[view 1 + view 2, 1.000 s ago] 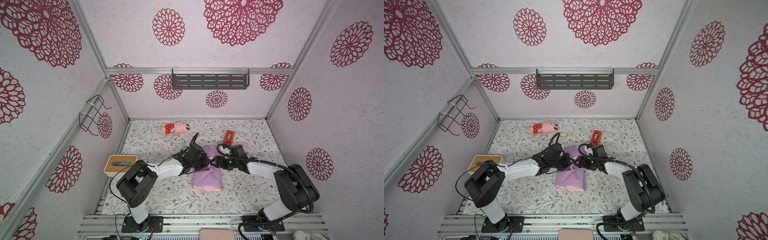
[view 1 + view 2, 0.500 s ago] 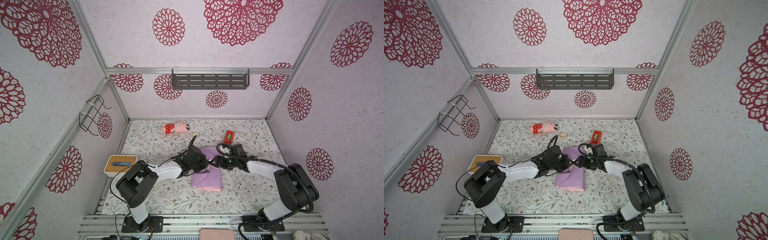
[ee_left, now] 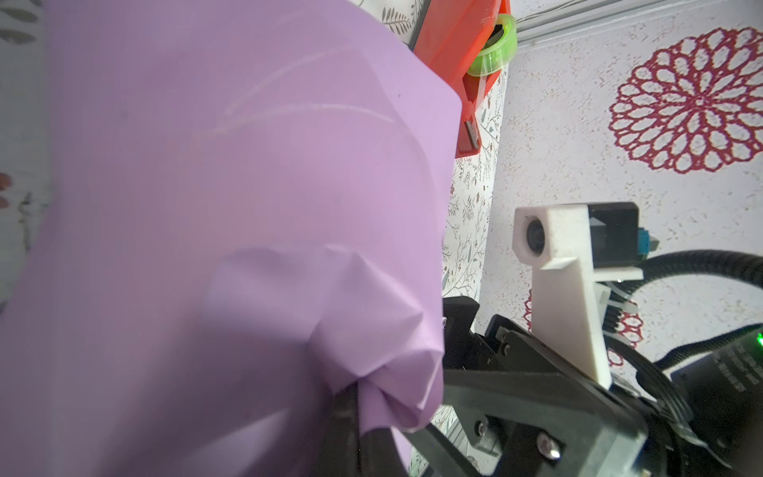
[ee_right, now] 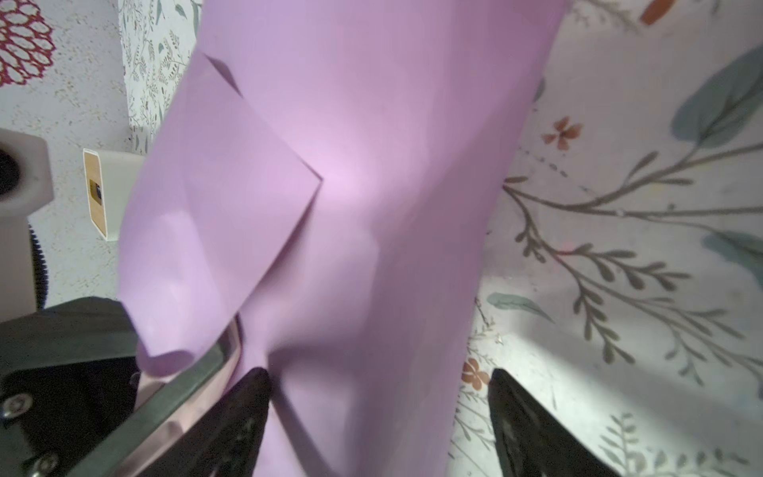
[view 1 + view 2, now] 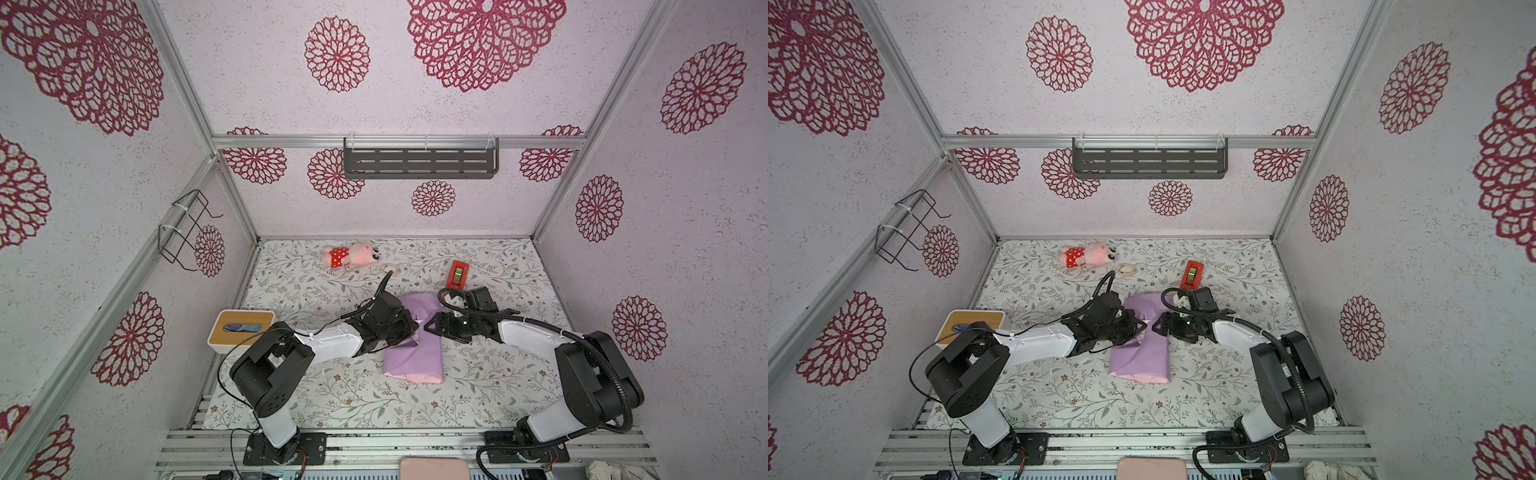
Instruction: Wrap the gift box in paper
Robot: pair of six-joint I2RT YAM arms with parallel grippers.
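The paper (image 5: 415,353) (image 5: 1142,357) lies mid-table, lilac face out and folded into a long bundle, with a pale pink edge at its near end. The gift box is hidden; the bundle bulges at its far end. My left gripper (image 5: 410,334) (image 5: 1138,332) is shut on a bunched fold of the paper (image 3: 206,206), and its fingertips (image 3: 351,417) pinch the crumpled corner. My right gripper (image 5: 428,328) (image 5: 1156,326) (image 4: 377,376) is open on the bundle's right side. One finger is over the paper (image 4: 371,165) and the other is over the tablecloth.
A red tape dispenser (image 5: 458,274) (image 3: 454,49) lies just behind the right gripper. A plush toy (image 5: 351,254) and a small tape ring (image 5: 390,269) sit at the back. A white tissue box (image 5: 241,330) stands at the left edge. A pink pad (image 5: 434,468) rests on the front rail.
The right gripper's jaws have spread slightly wider beside the paper. The left gripper keeps its pinch, and the bundle has hardly shifted.
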